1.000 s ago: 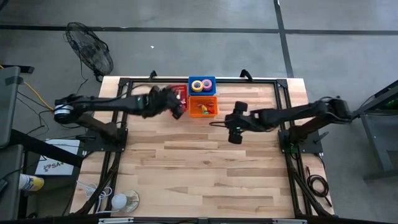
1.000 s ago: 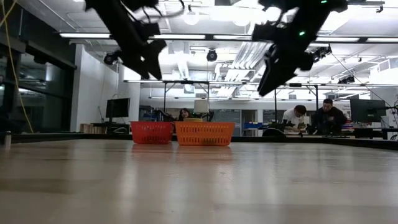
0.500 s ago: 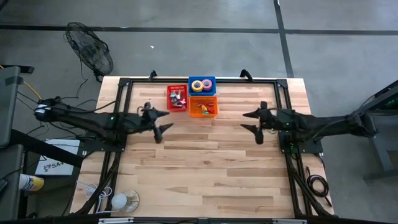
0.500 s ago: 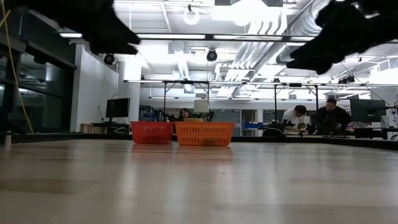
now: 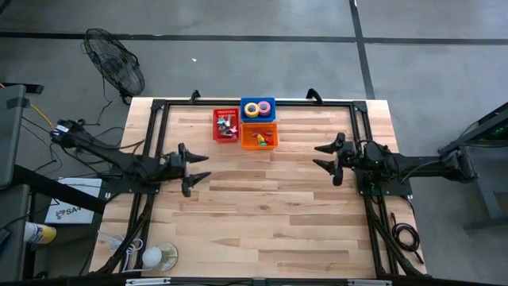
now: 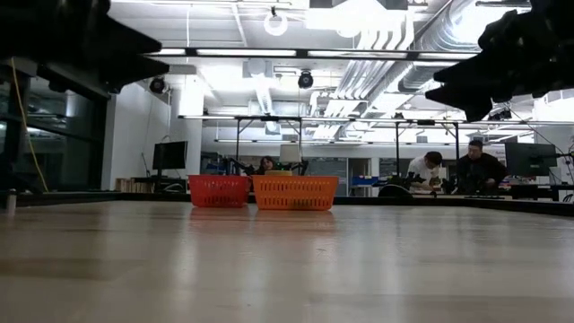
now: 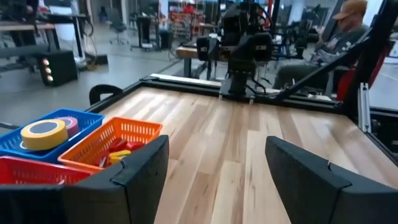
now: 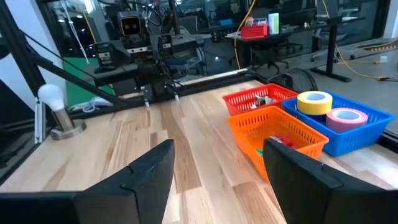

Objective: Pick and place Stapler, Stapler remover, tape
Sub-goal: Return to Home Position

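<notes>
Arms (image 5: 119,159) farther back from bins (image 5: 259,125)

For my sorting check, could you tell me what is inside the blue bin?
The blue bin holds a yellow tape roll and a pink roll; anything beneath them is covered.

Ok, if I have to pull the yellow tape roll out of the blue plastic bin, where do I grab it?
Come straight down: the yellow tape roll lies flat in the blue plastic bin, whose walls block a sideways reach. Probably pinch its ring, one finger in the core, one outside, away from the pink tape roll beside it.
</notes>
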Motion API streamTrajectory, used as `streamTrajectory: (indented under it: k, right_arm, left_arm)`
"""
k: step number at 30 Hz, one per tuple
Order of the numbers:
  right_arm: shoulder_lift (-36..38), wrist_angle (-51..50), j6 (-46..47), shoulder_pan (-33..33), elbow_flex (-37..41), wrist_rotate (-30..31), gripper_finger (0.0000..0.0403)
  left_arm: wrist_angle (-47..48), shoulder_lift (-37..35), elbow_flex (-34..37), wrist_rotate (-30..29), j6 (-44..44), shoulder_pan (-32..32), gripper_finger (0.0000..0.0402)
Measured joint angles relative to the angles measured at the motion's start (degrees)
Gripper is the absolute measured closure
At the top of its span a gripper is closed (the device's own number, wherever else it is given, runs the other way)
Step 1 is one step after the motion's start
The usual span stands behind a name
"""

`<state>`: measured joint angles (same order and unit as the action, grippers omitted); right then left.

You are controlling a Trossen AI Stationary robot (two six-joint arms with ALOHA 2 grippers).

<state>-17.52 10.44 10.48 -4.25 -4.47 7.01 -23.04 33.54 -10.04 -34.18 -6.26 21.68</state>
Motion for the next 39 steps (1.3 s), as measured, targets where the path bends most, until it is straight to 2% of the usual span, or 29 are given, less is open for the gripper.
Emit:
streamTrajectory:
  k: [4, 8, 13, 18, 25, 31, 39]
  right_arm:
    - [0.02, 0.81, 0.53, 0.00, 0.22, 0.00, 0.0166]
    - [0.00, 0.98, 1.46, 0.00, 0.20, 0.00, 0.0166]
    - [-0.19, 3.42, 1.55, 0.03, 0.20, -1.32, 0.0166]
    - [-0.03, 12.76, 1.04, 0.20, 3.55, -4.06, 0.0166]
    - [0.10, 12.54, -0.11, 0.24, 3.91, -4.99, 0.0166]
    - [2.29, 11.45, -1.59, 0.26, 3.91, -6.20, 0.0166]
    - [10.18, 2.01, -1.41, 0.11, 3.91, -7.65, 0.0166]
  left_arm:
    - [-7.64, -0.02, 4.72, -2.40, 0.21, 1.86, 0.0139]
    - [-16.56, 0.17, 9.06, 0.48, 0.34, 2.48, 0.0139]
    - [-16.14, 0.14, 8.96, 3.01, 1.18, 2.35, 0.0139]
    - [-17.66, 0.07, 9.04, 5.10, 3.18, 2.34, 0.0139]
    - [-16.46, -2.63, 9.13, 4.97, 6.56, 2.33, 0.0139]
    - [-5.42, -13.75, 9.15, 5.17, 7.77, 2.33, 0.0139]
    - [17.11, -33.75, 9.20, 8.25, 4.25, 2.35, 0.0139]
